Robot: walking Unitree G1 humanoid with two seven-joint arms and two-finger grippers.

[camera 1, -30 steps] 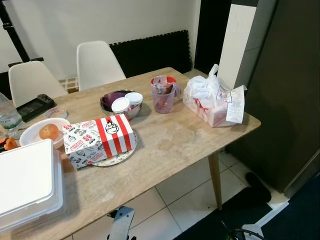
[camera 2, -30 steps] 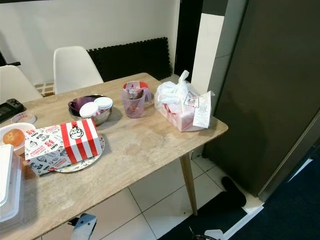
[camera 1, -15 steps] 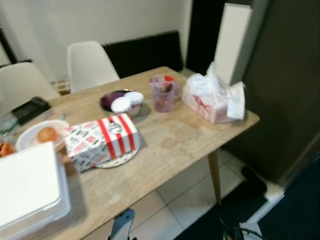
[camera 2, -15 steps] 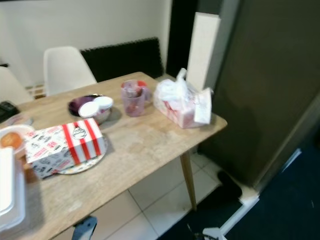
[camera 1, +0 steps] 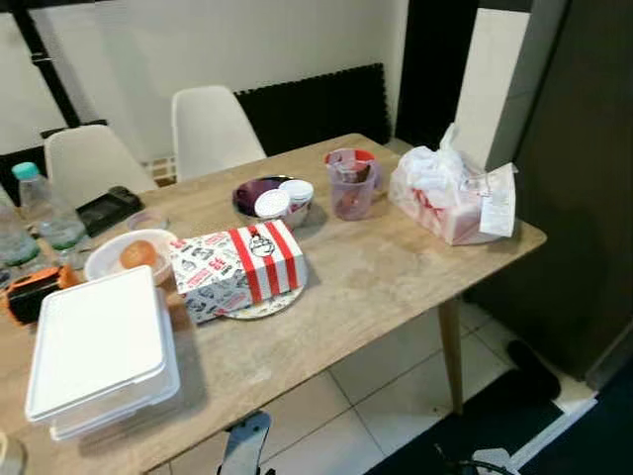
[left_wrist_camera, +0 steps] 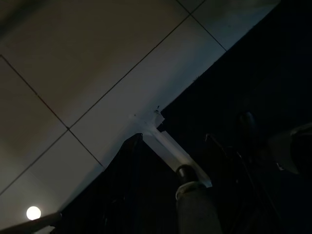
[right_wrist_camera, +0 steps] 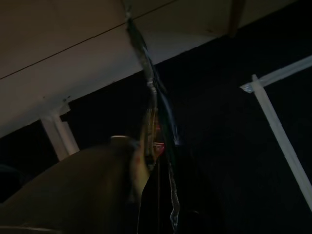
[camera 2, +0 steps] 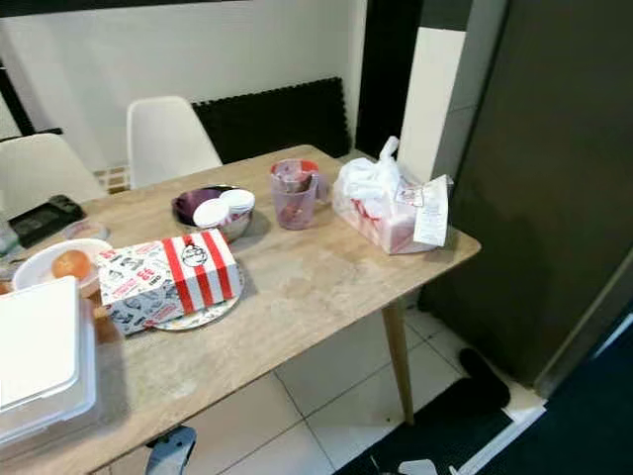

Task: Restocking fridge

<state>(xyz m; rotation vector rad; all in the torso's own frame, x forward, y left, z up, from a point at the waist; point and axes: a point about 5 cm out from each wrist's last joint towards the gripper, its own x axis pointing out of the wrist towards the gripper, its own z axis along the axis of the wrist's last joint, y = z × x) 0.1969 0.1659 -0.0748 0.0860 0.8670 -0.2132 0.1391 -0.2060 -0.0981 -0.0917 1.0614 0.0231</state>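
robot's facing the wooden table (camera 1: pixel 376 287) now, looking down across it. at the right end, near the corner, there's a white plastic bag (camera 1: pixel 445 193) knotted on top, red and white showing through it, a paper receipt (camera 1: pixel 497 201) hanging off its side. just beside it toward the middle stands a pink translucent jug (camera 1: pixel 349 184) with a handle. next along, a dark purple bowl (camera 1: pixel 259 191) with two small white-lidded tubs (camera 1: pixel 282 198) resting in it. in front of that, a red-and-white striped takeaway box (camera 1: pixel 235 270) lies on a patterned plate (camera 1: pixel 259 305). to its left, touching or nearly so, a white bowl (camera 1: pixel 111 257) holds something round and orange (camera 1: pixel 137 254). nearer the table's front edge, a big white lidded container (camera 1: pixel 99 351). at the far left, a clear water bottle (camera 1: pixel 45 206) with a teal cap, and a black-and-orange gadget (camera 1: pixel 35 291) lying flat. a dark handheld device (camera 1: pixel 107 209) sits toward the back edge.

two white chairs (camera 1: pixel 213 129) are tucked in behind the table. on the right, past the table end, a tall dark fridge (camera 1: pixel 584 178) front, doors closed as far as i can make out.

both arms hang low. the left wrist view is dim: floor tiles (left_wrist_camera: pixel 87 73) and a dark mat. the right wrist view is dark too, pale tape lines (right_wrist_camera: pixel 273 122) on the mat. left gripper, right gripper: can't tell how either is set.
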